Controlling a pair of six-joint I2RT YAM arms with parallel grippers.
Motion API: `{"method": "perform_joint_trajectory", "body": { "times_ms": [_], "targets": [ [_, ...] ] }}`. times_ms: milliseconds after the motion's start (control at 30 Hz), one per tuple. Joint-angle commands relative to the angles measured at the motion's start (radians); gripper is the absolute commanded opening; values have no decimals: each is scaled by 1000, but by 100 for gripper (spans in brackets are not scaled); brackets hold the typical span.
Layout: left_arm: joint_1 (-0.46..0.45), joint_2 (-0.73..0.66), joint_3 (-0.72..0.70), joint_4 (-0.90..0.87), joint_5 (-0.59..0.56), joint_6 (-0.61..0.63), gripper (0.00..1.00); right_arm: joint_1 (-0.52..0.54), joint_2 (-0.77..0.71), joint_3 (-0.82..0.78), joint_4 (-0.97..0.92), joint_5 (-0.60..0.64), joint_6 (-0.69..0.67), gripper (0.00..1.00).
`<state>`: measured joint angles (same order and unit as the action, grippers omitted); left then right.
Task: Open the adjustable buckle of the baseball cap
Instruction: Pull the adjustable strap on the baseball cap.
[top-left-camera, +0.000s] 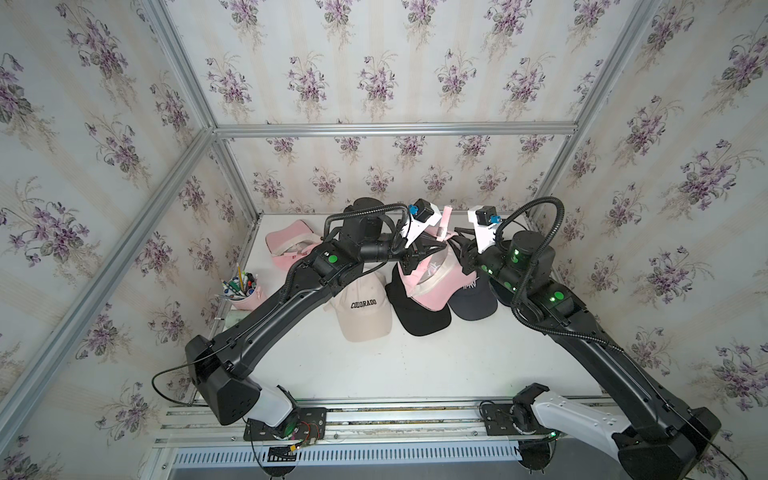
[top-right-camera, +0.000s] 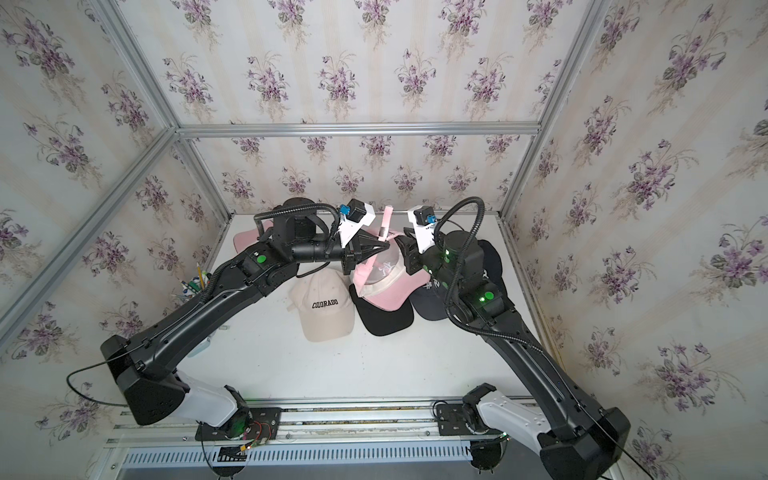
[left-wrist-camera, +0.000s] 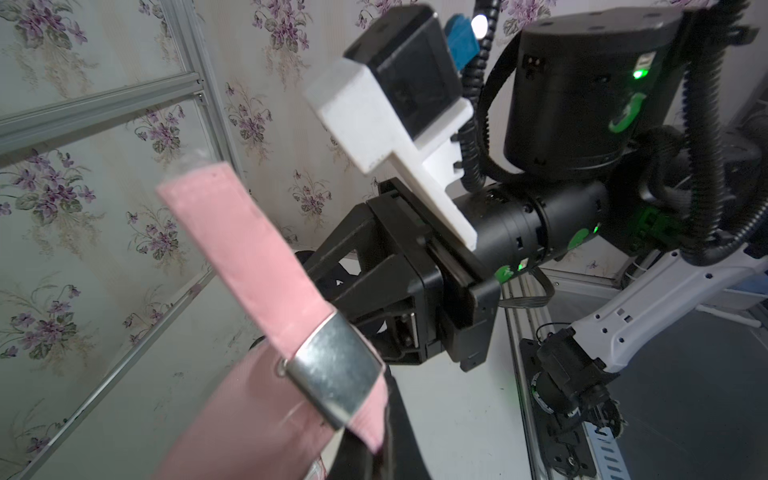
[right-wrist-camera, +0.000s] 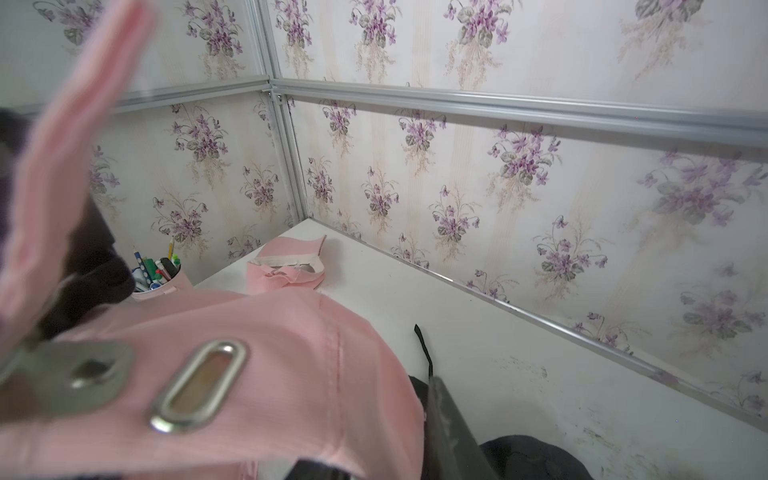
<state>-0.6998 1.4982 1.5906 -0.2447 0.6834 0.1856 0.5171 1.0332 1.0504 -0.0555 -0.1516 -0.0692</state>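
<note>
6 caps on the desk (top-left-camera: 415, 365) that I can count: 2 pink, 1 beige cap (top-left-camera: 365, 311) w/ COLORADO lettering, 1 black cap (top-left-camera: 419, 322), 1 navy cap (top-left-camera: 473, 301), 1 other dark cap behind the right arm. Plus 1 pen cup (top-left-camera: 245, 297) at the left edge, and 2 arms reaching in.

The pink cap (top-left-camera: 436, 291) is at rear ctr, btwn the 2 sets of fingers. Its brim drapes over the black & navy caps, pointing toward the near edge, back end lifted. Its strap (left-wrist-camera: 245, 257) stands nearly upright, free end up, long axis tipped slightly. 1 silver buckle (left-wrist-camera: 332, 378) sits across the strap's base, w/ 1 oval metal eyelet (right-wrist-camera: 199, 382) beside it. A pale sweatband shows inside.

The left fingers (top-right-camera: 368, 244) are together, pinching the pink cap's back band by the buckle. The right fingers (left-wrist-camera: 332, 251) are just beside the strap; they're a bit apart. The other pink cap (top-left-camera: 289, 245) lies rear left.
</note>
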Motion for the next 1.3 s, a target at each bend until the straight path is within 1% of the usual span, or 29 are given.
{"method": "perform_joint_trajectory", "body": {
  "times_ms": [0, 133, 333, 500, 667, 700, 900, 1000, 1100, 1267],
  "targets": [
    [-1, 12, 31, -27, 79, -5, 0, 9, -39, -41, 104, -53, -83, 36],
    [0, 38, 73, -79, 119, 1, 0, 14, -71, -72, 120, -77, -133, 38],
    [3, 75, 113, -133, 166, 0, 0, 13, -86, -84, 132, -105, -163, 39],
    [12, 91, 129, -163, 196, -7, 0, 14, -100, -92, 132, -110, -195, 35],
    [26, 108, 136, -183, 227, -22, 0, 14, -107, -94, 131, -129, -209, 35],
    [29, 113, 138, -186, 231, -27, 0, 51, -106, -92, 127, -136, -214, 35],
    [40, 141, 156, -187, 257, -54, 0, 64, -95, -91, 111, -134, -224, 35],
    [45, 158, 167, -189, 283, -77, 0, 75, -94, -94, 116, -103, -225, 26],
    [46, 174, 176, -197, 303, -92, 0, 81, -106, -111, 153, -59, -212, 15],
    [53, 195, 184, -210, 339, -116, 0, 83, -143, -168, 262, 23, -170, 5]
  ]
}}
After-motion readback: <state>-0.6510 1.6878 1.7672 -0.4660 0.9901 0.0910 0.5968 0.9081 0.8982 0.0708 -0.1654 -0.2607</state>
